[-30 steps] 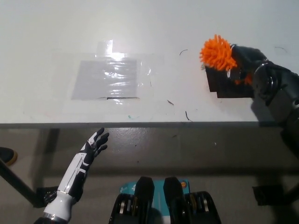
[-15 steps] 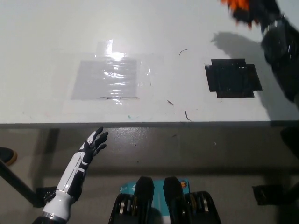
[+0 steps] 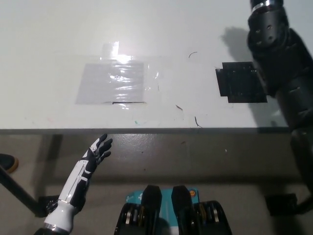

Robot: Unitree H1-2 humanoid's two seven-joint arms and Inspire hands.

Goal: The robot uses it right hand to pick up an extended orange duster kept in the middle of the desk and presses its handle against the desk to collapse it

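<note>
Reaching up the right side and out past the top edge, black right arm (image 3: 281,63), with the right hand itself cut off by the frame. Can't tell if open, closed or holding anything. Same deal with the orange duster: nowhere in the shot, so can't say where it sits.

Directly under that arm, partly covered by it: a black square patch (image 3: 239,83) stuck flat on the white desk (image 3: 49,29), with the arm's shadow falling on the desk just above the patch. Further off to the arm's left, near the middle of the desk, a clear shiny sheet (image 3: 113,82) taped down flat, glare across its top. Between sheet and patch, a few small dark scuffs on the surface.

Way over on the other side and below the desk's front edge, white left hand (image 3: 99,148) hanging in the air over the floor, fingers spread apart, holding nothing, touching nothing. Beyond it, toward the lower left corner, a dark slanted bar (image 3: 17,193) near the floor, well apart from the hand.
</note>
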